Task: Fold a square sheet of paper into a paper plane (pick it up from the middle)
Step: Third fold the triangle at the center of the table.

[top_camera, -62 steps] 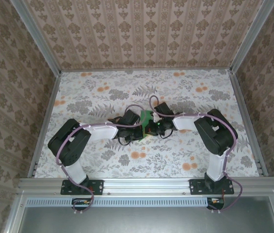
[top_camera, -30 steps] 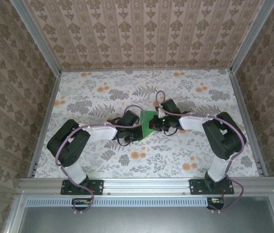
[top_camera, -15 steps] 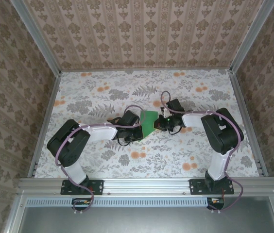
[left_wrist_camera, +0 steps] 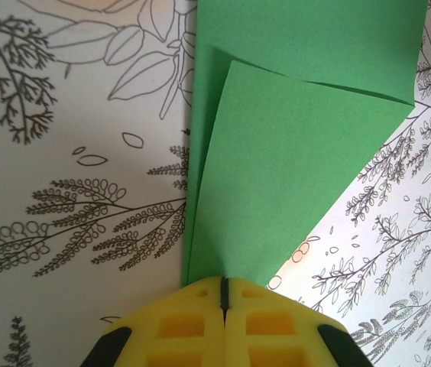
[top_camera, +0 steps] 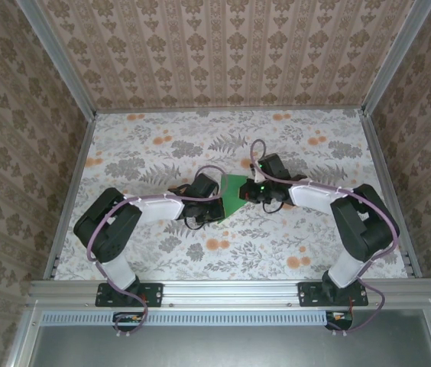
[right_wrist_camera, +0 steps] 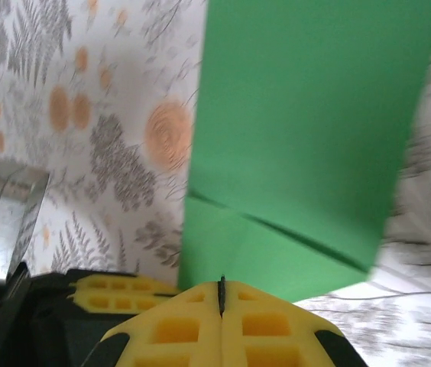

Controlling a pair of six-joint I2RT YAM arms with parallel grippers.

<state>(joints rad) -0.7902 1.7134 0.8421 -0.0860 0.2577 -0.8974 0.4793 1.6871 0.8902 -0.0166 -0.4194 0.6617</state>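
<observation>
Square sheet of paper [top_camera: 234, 193] was part-folded and sat about mid-table, well clear of every edge of the table [top_camera: 162, 153], held by the left gripper only. Left gripper [left_wrist_camera: 223, 287] had its pads pressed together on the sheet's narrow end. Left wrist view showed a folded-over layer with a slanted edge lying on the main sheet. Right gripper [right_wrist_camera: 221, 289] was raised over the sheet, pads closed with no paper between them. My read: mid-fold, with the nose creases being formed and nowhere near a finished dart. Risks from here: the left grip was at the very edge, so any pull could tear the thin sheet or slip it out of that pinch. If the wrists rotated unevenly, the crease would land skewed and the wings would end up asymmetric. The loose layer wasn't pinned flat, so it could spring open on release. The right wrist view was blurred.
</observation>
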